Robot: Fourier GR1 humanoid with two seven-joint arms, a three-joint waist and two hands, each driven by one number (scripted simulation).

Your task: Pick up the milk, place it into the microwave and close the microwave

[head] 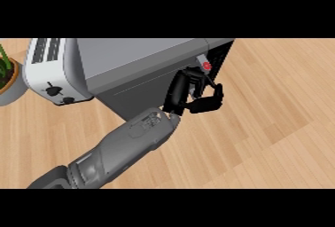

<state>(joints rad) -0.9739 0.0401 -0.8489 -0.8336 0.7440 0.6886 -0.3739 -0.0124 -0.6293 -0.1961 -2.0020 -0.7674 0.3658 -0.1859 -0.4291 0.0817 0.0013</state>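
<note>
1. The counter [274,133] lies nearest, pale wood. The milk does not stand on any part of it that shows.
2. One grey forearm [124,150] comes in from the lower left and runs up and right. I take it for the left arm; the right hand is out of sight.
3. The left hand [196,95] is at the front right corner of the microwave [144,55], against its closed grey door. Whether it holds anything I cannot tell.
4. Just above the hand shows a small grey and red thing; what it is I cannot tell. How far in or out it sits is unclear.
5. The door [221,53] seems to lie across the microwave's front, shut or nearly so.
6. Judgement: the closing step is in hand, at or near its end. Next calls for pressing the door fully shut, then drawing the hand clear.
7. Farther left stand a toaster [52,71] and a plant pot [8,86].
</note>
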